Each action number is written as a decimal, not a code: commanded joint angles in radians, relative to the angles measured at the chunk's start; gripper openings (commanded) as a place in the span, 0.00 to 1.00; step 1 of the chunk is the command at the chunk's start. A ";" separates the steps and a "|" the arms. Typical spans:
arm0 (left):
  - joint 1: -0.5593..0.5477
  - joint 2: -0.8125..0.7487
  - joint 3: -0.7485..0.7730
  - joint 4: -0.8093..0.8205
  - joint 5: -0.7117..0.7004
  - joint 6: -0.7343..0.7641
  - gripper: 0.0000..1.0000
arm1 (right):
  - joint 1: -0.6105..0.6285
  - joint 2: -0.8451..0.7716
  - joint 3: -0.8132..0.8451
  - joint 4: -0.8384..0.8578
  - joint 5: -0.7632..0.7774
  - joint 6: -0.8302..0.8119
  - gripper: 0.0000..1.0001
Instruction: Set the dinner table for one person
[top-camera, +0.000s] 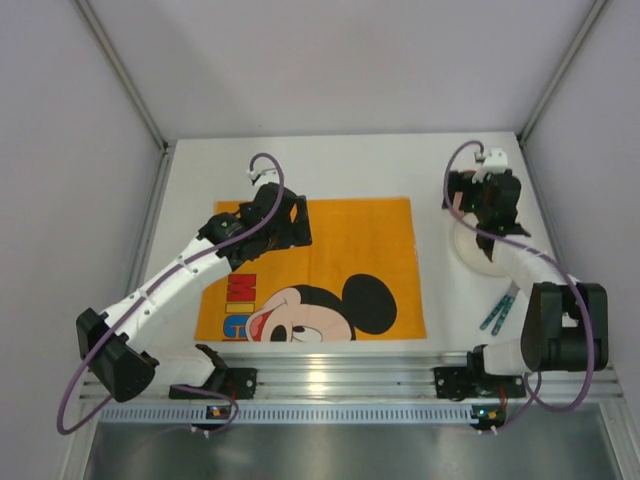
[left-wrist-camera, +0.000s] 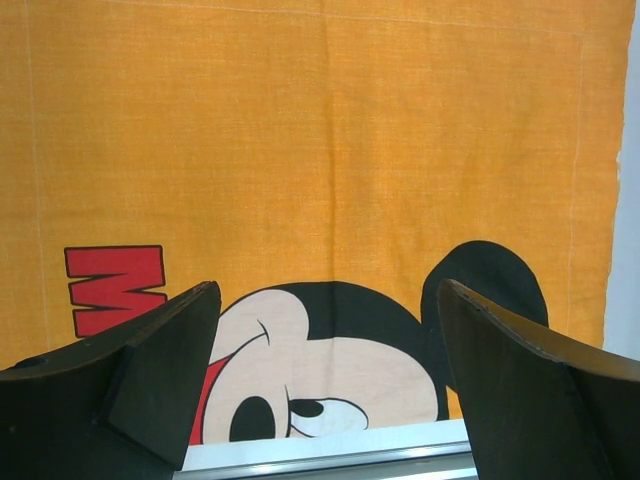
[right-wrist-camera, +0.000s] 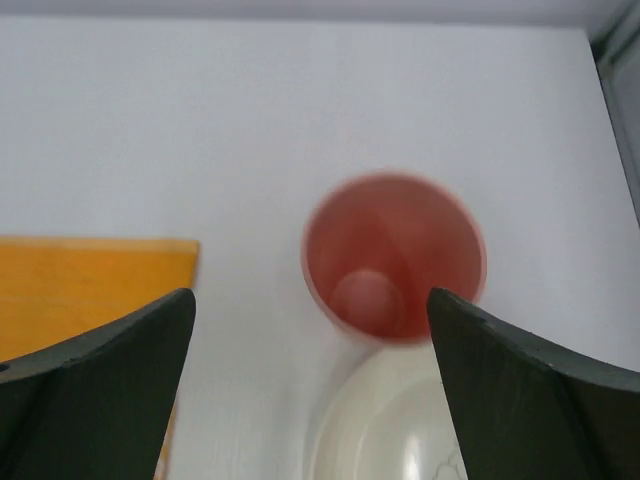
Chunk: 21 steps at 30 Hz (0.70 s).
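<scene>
The white dinner table (top-camera: 350, 165) carries an orange Mickey Mouse placemat (top-camera: 340, 250) in its middle. My left gripper (top-camera: 288, 222) hovers over the placemat's far left part, open and empty; in the left wrist view (left-wrist-camera: 328, 290) the placemat (left-wrist-camera: 320, 140) fills the frame. My right gripper (top-camera: 482, 203) is open and empty at the far right, above a pink cup (top-camera: 455, 202) and a white plate (top-camera: 478, 252). In the right wrist view (right-wrist-camera: 310, 300) the upright cup (right-wrist-camera: 393, 255) stands ahead between the jaws, with the plate (right-wrist-camera: 385, 425) just below it and touching or nearly so.
Blue cutlery (top-camera: 497, 312) lies on the table near the right arm's base. A metal rail (top-camera: 330, 375) runs along the near edge. Grey walls close in the table at left, right and back. The placemat's corner (right-wrist-camera: 90, 285) shows left of the cup.
</scene>
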 joint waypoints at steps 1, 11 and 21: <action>0.001 -0.006 0.034 0.049 -0.006 -0.006 0.95 | 0.002 0.010 0.366 -0.634 -0.137 0.050 1.00; 0.001 -0.064 0.002 0.083 -0.030 0.019 0.95 | 0.058 -0.304 0.534 -0.742 -0.340 0.193 1.00; 0.002 -0.193 -0.078 0.113 -0.027 -0.001 0.98 | 0.025 -0.146 0.532 -1.003 -0.241 0.604 1.00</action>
